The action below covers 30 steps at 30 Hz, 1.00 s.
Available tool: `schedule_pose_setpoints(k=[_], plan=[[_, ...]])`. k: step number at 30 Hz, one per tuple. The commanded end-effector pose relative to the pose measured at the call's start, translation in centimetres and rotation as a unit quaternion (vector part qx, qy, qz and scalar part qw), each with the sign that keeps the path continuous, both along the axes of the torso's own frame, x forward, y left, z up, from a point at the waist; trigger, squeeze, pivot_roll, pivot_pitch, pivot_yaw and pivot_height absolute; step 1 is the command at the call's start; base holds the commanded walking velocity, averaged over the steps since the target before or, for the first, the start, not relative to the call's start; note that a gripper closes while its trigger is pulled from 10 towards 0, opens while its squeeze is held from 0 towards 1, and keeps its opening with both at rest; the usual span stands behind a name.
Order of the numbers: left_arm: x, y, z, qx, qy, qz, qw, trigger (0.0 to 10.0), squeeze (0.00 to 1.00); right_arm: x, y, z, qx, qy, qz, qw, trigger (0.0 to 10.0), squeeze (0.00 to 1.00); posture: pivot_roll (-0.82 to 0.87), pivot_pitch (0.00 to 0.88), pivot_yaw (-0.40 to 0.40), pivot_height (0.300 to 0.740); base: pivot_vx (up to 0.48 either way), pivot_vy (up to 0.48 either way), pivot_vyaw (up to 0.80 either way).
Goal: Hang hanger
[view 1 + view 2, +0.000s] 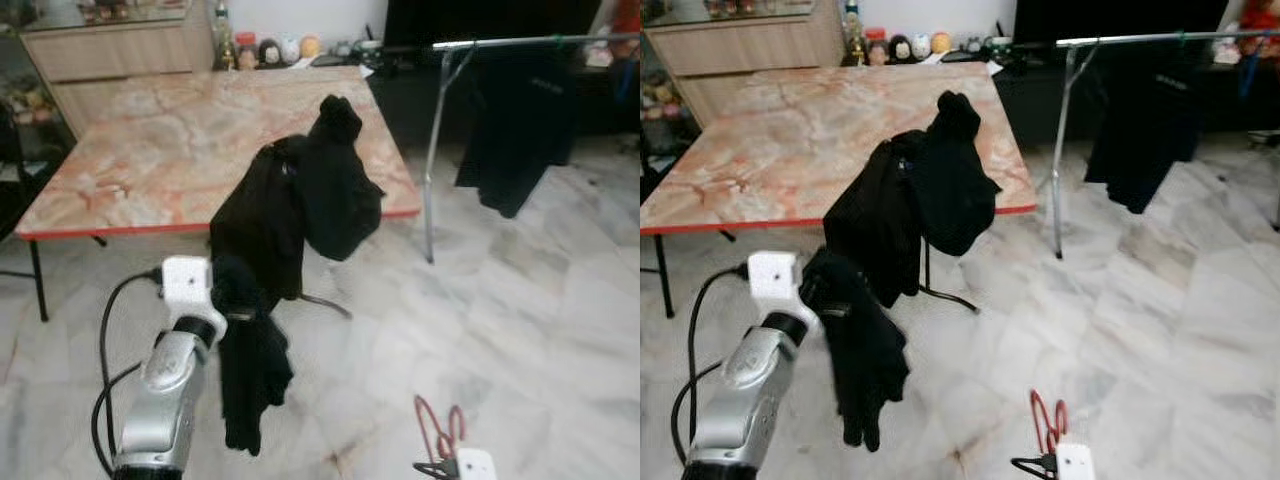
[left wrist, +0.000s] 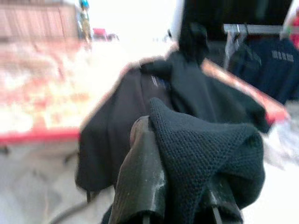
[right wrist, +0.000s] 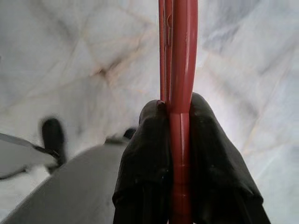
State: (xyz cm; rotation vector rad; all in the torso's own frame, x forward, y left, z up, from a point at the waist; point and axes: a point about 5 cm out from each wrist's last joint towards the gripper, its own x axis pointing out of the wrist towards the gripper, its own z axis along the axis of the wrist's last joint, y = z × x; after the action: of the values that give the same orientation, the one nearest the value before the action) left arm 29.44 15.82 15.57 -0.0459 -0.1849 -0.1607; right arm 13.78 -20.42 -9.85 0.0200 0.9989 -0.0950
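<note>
A black garment [image 1: 300, 210] hangs in a heap in front of the table, its top bunched up high and a long tail drooping clear of the floor. My left gripper [image 2: 180, 205] is shut on a fold of this cloth, which covers the fingers [image 2: 140, 177] in the left eye view. Low at the right, my right gripper [image 3: 180, 154] is shut on a red hanger [image 3: 180, 56], and the hanger [image 1: 440, 430] sticks up from it over the floor. A metal clothes rail [image 1: 530, 42] stands far right at the back.
A marble-topped table with a red edge [image 1: 150, 150] is ahead on the left. A black shirt [image 1: 520, 130] hangs from the rail, whose post [image 1: 432, 160] reaches the floor. A thin dark leg [image 1: 325, 305] shows under the garment. Pale tiled floor lies to the right.
</note>
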Motion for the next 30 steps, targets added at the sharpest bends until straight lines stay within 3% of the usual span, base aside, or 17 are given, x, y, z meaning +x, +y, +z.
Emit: schedule_pose_setpoints(k=[1,5,10,12,15,17,21,30], plan=[[0.5,0.7,3.3,0.002,-0.060,0.013,0.998,10.0,0.00,0.6,1.0,0.1,0.011,-0.009,0.007,1.000,10.0,0.00,-0.01,0.000,-0.018,0.740,0.371,0.000,0.00],[1.9,0.2,6.4,0.006,-0.103,-0.001,0.995,10.0,0.00,0.6,1.2,0.0,0.011,-0.006,0.020,1.000,10.0,0.00,0.00,0.000,-0.022,0.740,0.400,0.000,0.00],[2.5,0.3,7.8,0.010,-0.123,-0.001,0.992,10.0,0.00,0.6,1.3,0.0,0.006,-0.003,0.032,0.999,10.0,0.00,0.00,0.000,-0.019,0.740,0.480,0.000,0.00],[3.2,0.2,9.9,0.024,-0.156,-0.007,0.988,10.0,0.00,0.5,1.3,0.0,0.007,-0.003,0.026,1.000,10.0,0.00,0.02,0.000,-0.022,0.740,0.480,0.000,0.00],[3.5,0.3,10.7,0.018,-0.165,-0.005,0.986,10.0,0.00,0.5,1.3,0.0,0.007,-0.002,0.027,1.000,10.0,0.00,0.02,0.000,-0.022,0.740,0.480,0.000,0.00],[4.9,-0.7,12.9,0.030,-0.189,-0.022,0.981,10.0,0.00,0.7,1.4,0.0,0.003,-0.003,0.031,0.999,10.0,0.00,0.01,0.000,-0.006,0.740,0.480,0.000,0.00],[6.2,-1.8,14.4,0.035,-0.203,-0.033,0.978,10.0,0.00,0.8,1.2,0.1,0.000,-0.007,0.025,1.000,10.0,0.00,0.00,0.000,-0.002,0.740,0.480,0.000,0.00],[7.9,-3.2,17.8,0.040,-0.240,-0.045,0.969,10.0,0.00,0.6,-0.4,0.3,-0.039,-0.005,0.000,0.999,10.0,0.00,0.00,0.000,0.002,0.740,0.480,0.000,0.00]])
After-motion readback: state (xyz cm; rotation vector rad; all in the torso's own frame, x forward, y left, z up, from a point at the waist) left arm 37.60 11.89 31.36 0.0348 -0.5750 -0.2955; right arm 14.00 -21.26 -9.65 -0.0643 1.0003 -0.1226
